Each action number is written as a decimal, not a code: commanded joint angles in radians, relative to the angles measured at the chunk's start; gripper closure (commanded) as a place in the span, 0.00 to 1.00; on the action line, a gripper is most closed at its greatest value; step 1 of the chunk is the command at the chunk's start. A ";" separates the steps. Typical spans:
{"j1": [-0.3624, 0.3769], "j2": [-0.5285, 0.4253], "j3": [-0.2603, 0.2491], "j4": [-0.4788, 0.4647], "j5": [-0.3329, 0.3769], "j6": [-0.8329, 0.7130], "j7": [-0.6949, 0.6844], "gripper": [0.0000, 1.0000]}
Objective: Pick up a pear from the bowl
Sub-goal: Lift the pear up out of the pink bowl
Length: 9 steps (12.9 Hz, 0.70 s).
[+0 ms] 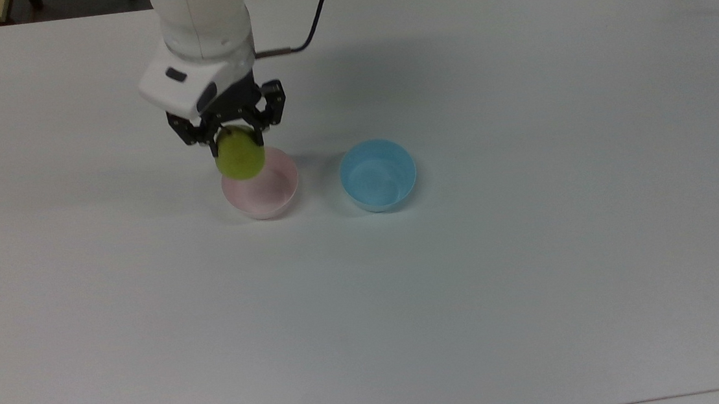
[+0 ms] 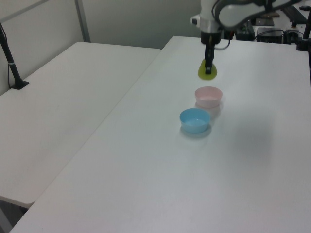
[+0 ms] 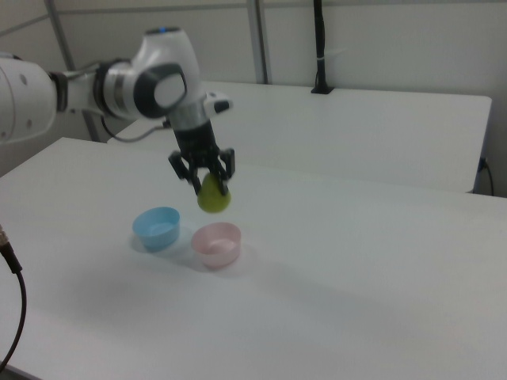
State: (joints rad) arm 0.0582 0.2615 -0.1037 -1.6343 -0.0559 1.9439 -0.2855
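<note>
The yellow-green pear (image 1: 240, 159) (image 2: 207, 73) (image 3: 213, 198) hangs in the air above the pale pink bowl (image 1: 262, 189) (image 2: 208, 96) (image 3: 216, 242), clear of its rim. My gripper (image 1: 229, 135) (image 2: 208, 67) (image 3: 207, 182) points straight down and is shut on the pear's narrow top. The pink bowl stands on the white table (image 1: 469, 270) with nothing in it.
A light blue bowl (image 1: 378, 174) (image 2: 195, 120) (image 3: 156, 226) holding nothing sits beside the pink one, to the top view's right. A second white table (image 2: 63, 92) adjoins on the left view's left, with a black post (image 2: 10, 58) on it.
</note>
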 commanded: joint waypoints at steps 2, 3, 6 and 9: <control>0.000 -0.010 -0.002 0.178 0.057 -0.232 0.022 1.00; -0.001 -0.011 -0.002 0.180 0.059 -0.235 0.022 1.00; -0.020 -0.016 -0.004 0.183 0.057 -0.235 0.017 1.00; -0.086 0.007 -0.004 0.217 0.053 -0.223 -0.071 1.00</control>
State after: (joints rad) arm 0.0226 0.2494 -0.1060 -1.4591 -0.0104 1.7327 -0.2848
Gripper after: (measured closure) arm 0.401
